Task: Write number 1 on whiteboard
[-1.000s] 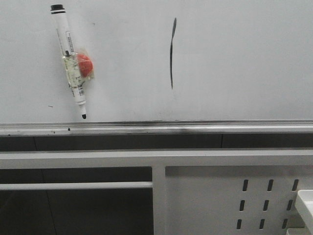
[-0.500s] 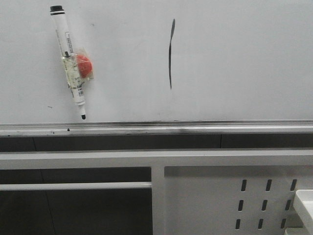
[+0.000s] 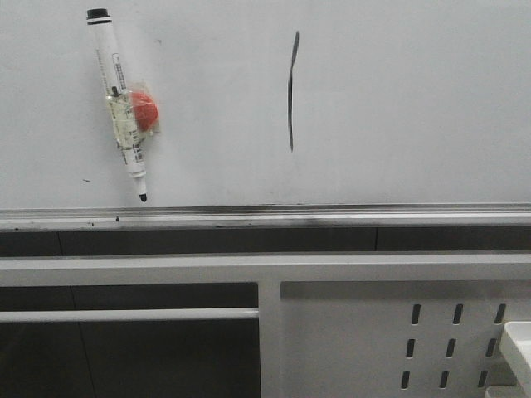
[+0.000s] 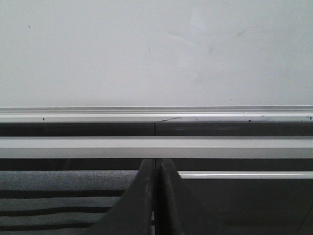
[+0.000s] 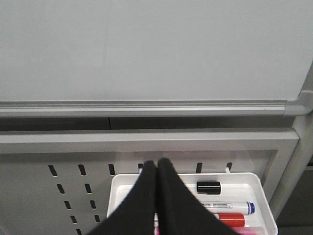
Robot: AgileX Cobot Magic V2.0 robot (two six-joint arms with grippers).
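The whiteboard [image 3: 398,99] fills the upper front view, with a silver rail [image 3: 265,217] along its bottom edge. A thin black number 1 [image 3: 291,91] is drawn near its middle. A black marker pen [image 3: 120,104] hangs tip-down on the board at the left, held by a red magnet [image 3: 144,111]. Neither gripper shows in the front view. My left gripper [image 4: 156,164] is shut and empty, facing the whiteboard [image 4: 156,49] below its rail. My right gripper [image 5: 157,162] is shut and empty, above a white tray [image 5: 259,188], facing the whiteboard [image 5: 146,49].
The white perforated frame panel [image 3: 373,332] stands below the board. The tray on that perforated panel [image 5: 73,191] holds a black cap [image 5: 209,187], a blue-capped marker [image 5: 230,206] and a red marker [image 5: 227,219]. The tray's corner [image 3: 518,340] shows at the front view's right edge.
The front view shifted slightly left and then back. The marker, the stroke and the board stay as they were.
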